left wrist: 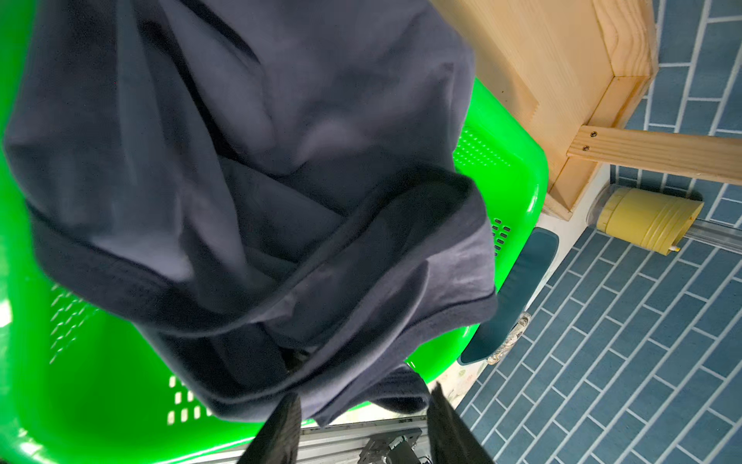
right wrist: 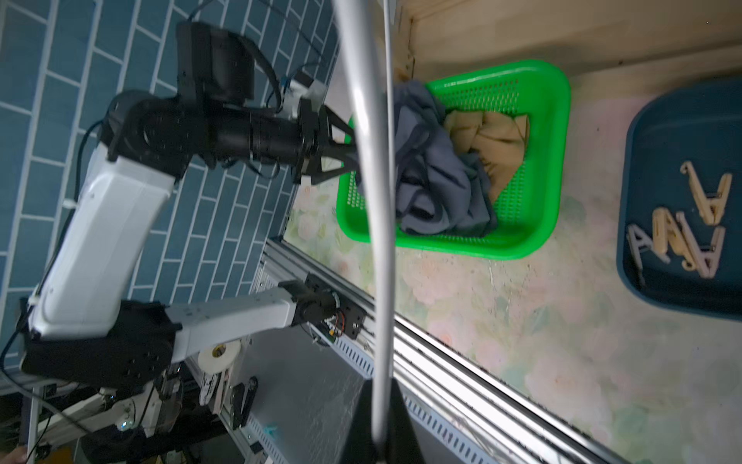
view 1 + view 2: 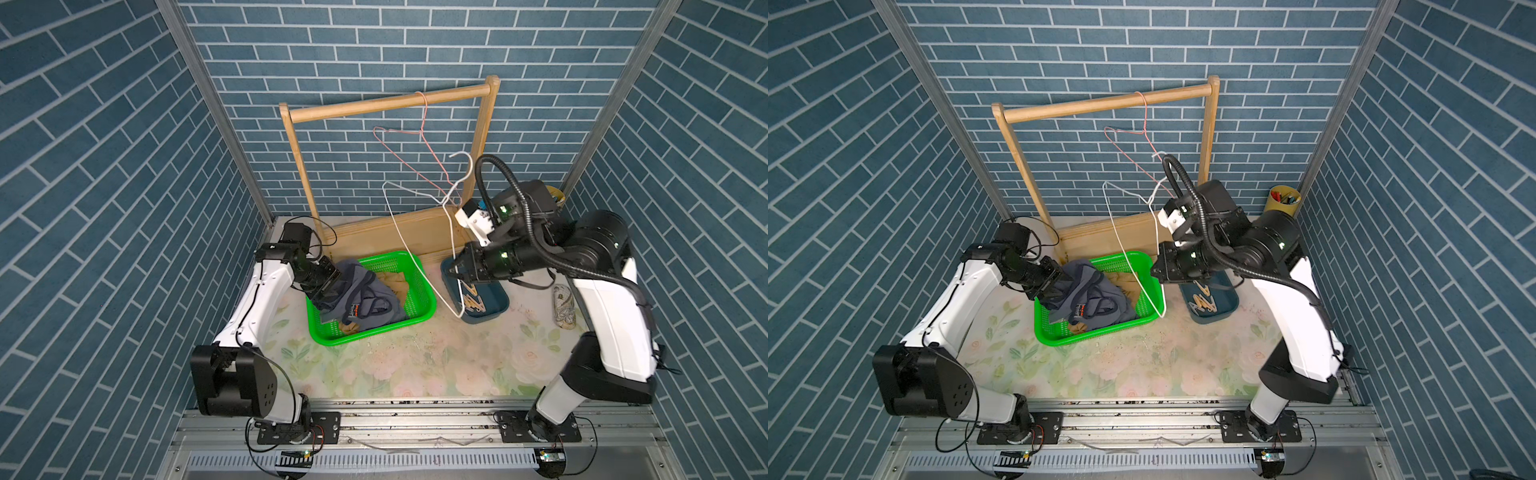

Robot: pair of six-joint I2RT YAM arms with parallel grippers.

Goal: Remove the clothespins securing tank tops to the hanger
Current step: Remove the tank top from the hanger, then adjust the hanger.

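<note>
Blue brick-print walls (image 3: 104, 166) around floral tabletop (image 3: 415, 361). Left gripper (image 1: 365, 395) jaws parted at grey-blue tank top (image 3: 361, 286), which is heaped with tan tank top (image 3: 395, 284) in green basket (image 3: 415, 291). Right gripper (image 3: 456, 272) clamped on white hanger (image 2: 375, 241). Clothespins (image 3: 473, 305) loose in teal tray (image 3: 496, 297). Yellow cup (image 3: 1285, 199) partly hidden in both top views. Tape roll (image 2: 219, 353) only in right wrist view.

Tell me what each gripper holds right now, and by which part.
Right gripper is shut on the white hanger, on a straight side wire below the neck. Left gripper is open against the grey tank top, clamping nothing.
</note>
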